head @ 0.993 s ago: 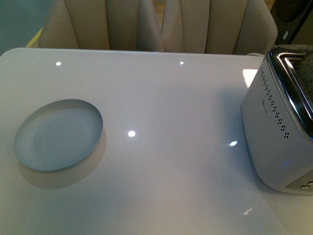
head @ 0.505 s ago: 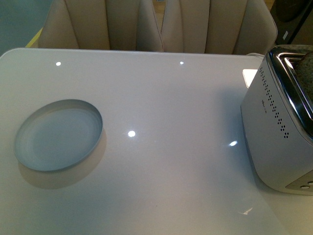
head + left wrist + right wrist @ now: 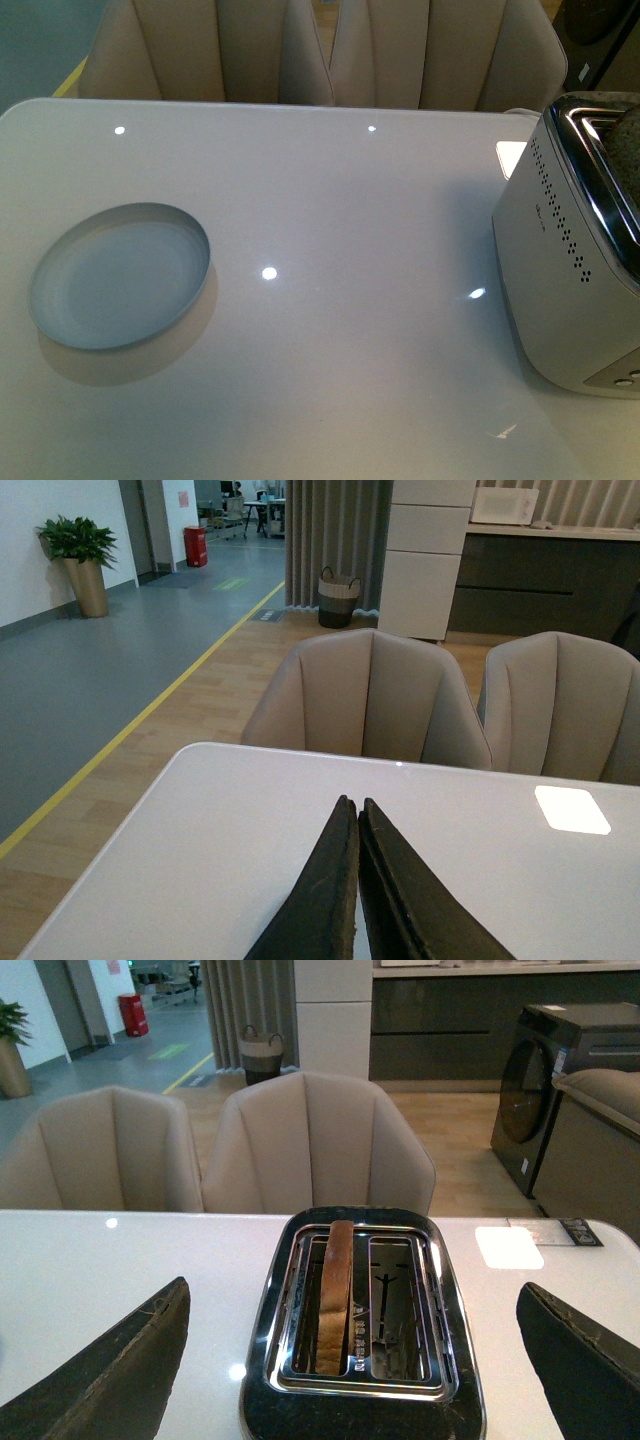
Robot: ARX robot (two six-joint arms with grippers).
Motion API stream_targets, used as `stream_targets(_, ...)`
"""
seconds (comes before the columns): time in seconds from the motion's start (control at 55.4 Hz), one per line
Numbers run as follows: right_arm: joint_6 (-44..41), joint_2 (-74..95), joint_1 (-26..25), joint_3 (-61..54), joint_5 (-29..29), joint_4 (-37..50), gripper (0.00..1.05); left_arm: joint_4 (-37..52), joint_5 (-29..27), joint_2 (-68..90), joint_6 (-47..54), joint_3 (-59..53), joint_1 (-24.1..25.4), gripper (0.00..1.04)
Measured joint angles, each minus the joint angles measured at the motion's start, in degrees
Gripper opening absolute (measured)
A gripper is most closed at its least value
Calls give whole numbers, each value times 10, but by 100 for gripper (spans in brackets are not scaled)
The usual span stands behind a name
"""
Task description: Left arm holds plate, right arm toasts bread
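Hovering wide open short of the toaster (image 3: 362, 1320), the right gripper (image 3: 360, 1360) holds nothing; its two dark jaws stand well apart at either edge of the right wrist view, with the appliance framed between them. Ahead and lower, the bread (image 3: 335, 1295) stands on edge in one of the toaster's two slots, its upper crust rising a little above the chrome rim, while the neighbouring slot is bare. The left gripper (image 3: 357, 880) is pressed fully closed on nothing, its jaws meeting in a thin seam, and it points out over the white worktop (image 3: 200, 850) toward the beige chairs (image 3: 370, 705) beyond the far edge.

Further out, in the front view, the plate (image 3: 120, 275) lies flat and bare on the worktop's left part, well apart from the toaster at the right edge, and neither arm shows there.

The slice being already seated in its slot, the toasting step appears to be in hand or finished, though the lever cannot be seen, so which is unclear. The plate is not yet held. The next move probably calls for the left gripper to open and take the plate by its rim, and for the right gripper to descend squarely over the slot and close on the exposed crust.
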Motion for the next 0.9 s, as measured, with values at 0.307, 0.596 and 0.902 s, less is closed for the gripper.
stream_targets(0.307, 0, 0, 0, 0, 0, 0, 96, -71, 0, -73, 0, 0, 0, 3)
stream_targets(0.596, 0, 0, 0, 0, 0, 0, 96, -126, 0, -129, 0, 0, 0, 3)
stream_targets(0.902, 0, 0, 0, 0, 0, 0, 96, -243, 0, -242, 0, 0, 0, 3)
